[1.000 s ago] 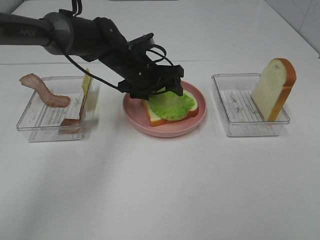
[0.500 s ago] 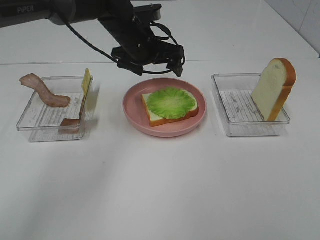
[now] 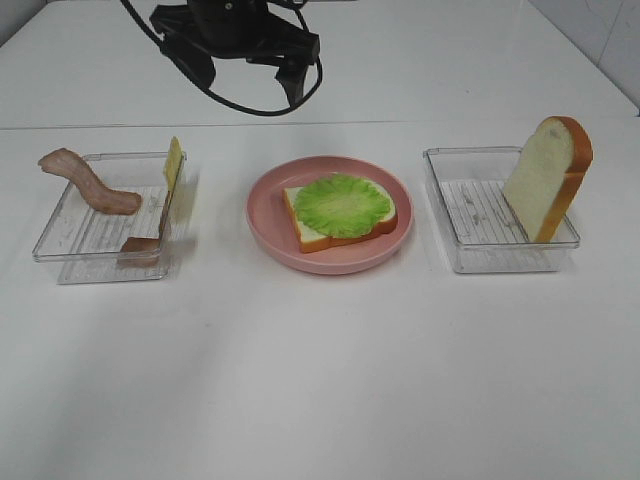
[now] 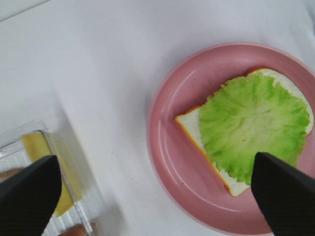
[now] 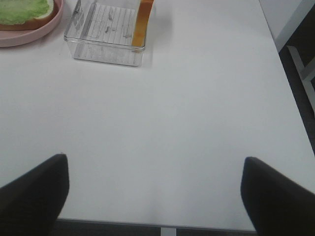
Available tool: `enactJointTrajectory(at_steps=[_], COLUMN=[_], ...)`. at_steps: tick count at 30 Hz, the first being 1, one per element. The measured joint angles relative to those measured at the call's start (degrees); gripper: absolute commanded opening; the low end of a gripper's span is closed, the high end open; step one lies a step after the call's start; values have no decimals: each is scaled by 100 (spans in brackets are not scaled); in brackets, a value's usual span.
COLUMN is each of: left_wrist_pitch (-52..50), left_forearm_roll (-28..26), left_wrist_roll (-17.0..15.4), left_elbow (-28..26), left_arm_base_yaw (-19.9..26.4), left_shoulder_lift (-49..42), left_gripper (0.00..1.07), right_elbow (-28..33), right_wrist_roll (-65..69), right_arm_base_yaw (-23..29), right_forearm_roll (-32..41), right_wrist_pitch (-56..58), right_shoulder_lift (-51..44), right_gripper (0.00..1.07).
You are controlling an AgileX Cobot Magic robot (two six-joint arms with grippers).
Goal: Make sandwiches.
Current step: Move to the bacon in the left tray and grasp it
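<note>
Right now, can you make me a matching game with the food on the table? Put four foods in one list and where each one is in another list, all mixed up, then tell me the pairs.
Foods:
1. lettuce leaf
2. long bacon strip
3. cheese square
4. upright bread slice

Places:
A. leaning in the right clear tray
B. draped over the rim of the left clear tray
C. lying on the flat bread slice on the pink plate
D. standing on edge inside the left clear tray

Pairs: 1-C, 2-B, 3-D, 4-A
</note>
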Motion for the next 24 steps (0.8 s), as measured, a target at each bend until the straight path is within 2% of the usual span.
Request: enactJointTrajectory(at_steps=[7, 9, 15, 17, 18, 20, 21, 23, 24], left_wrist_pitch=[29, 29, 23, 23, 23, 29, 29, 34, 34], left_forearm_roll=[109, 57, -223, -413, -413, -447, -447, -539, -539], left_wrist_roll=[23, 63, 69, 74, 74, 86, 86, 178, 178], left_elbow=[0, 0, 155, 802, 802, 1358, 1358, 1942, 1942], left_arm_base_yaw=[40, 132, 384, 762, 762, 1083, 1083, 1478, 1478], left_shoulder_lift=[-481, -825, -1083, -1335, -1335, -1478, -1478, -1599, -1599], left_gripper=[99, 99, 99, 99, 99, 99, 99, 99, 99], right_elbow=[0, 0, 0, 0, 0, 0, 0, 0, 0], right_wrist_roll=[0, 0, 0, 0, 0, 0, 0, 0, 0], right_arm_base_yaw=[0, 0, 0, 0, 0, 0, 0, 0, 0], right_forearm_roll=[0, 0, 0, 0, 0, 0, 0, 0, 0], right_wrist_pitch=[0, 0, 0, 0, 0, 0, 0, 0, 0], right_shoulder_lift=[0, 0, 0, 0, 0, 0, 0, 0, 0], right_gripper=[92, 92, 92, 92, 92, 92, 92, 92, 92])
